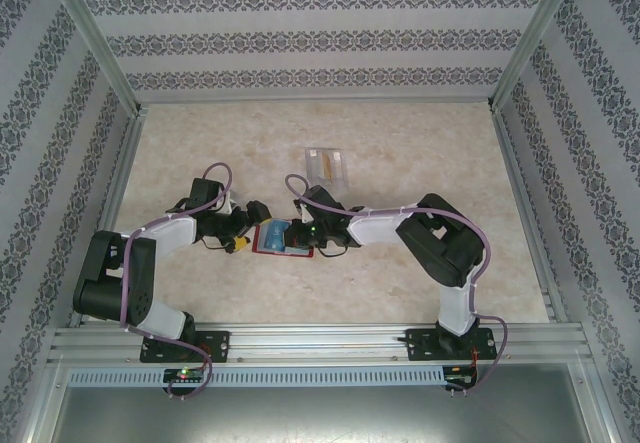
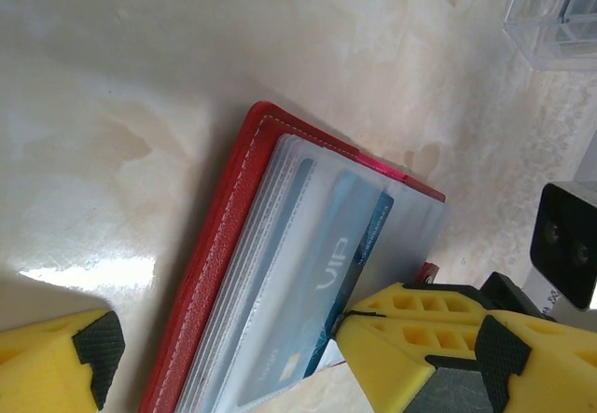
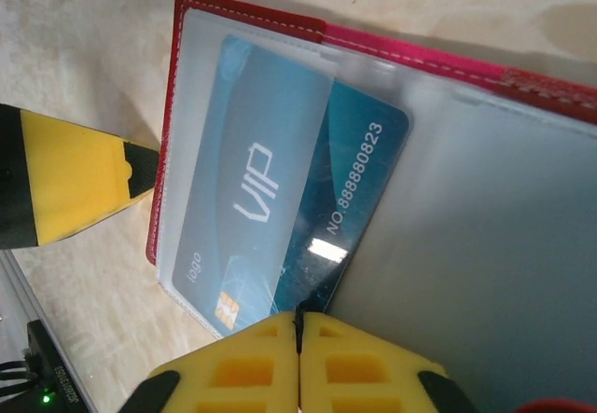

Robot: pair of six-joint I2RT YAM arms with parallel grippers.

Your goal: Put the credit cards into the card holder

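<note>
The red card holder (image 1: 263, 241) lies open on the table between my two grippers, its clear pockets (image 3: 485, 245) facing up. A blue credit card (image 3: 354, 189) marked VIP sits partly inside a pocket, its left half under the clear film and its right half bare. My right gripper (image 3: 298, 338) is shut on the card's near edge. In the left wrist view its yellow fingers (image 2: 410, 329) meet at the card's (image 2: 326, 273) corner. My left gripper (image 2: 308, 366) is open, and the card holder's (image 2: 219, 245) end lies between its fingers. One left finger (image 3: 65, 185) sits beside the holder's red edge (image 3: 163, 152).
A clear plastic case (image 1: 328, 163) with tan contents lies farther back on the marble-patterned table (image 1: 420, 153), and its corner (image 2: 560, 12) is in the left wrist view. Patterned walls and metal rails (image 1: 300, 343) enclose the workspace.
</note>
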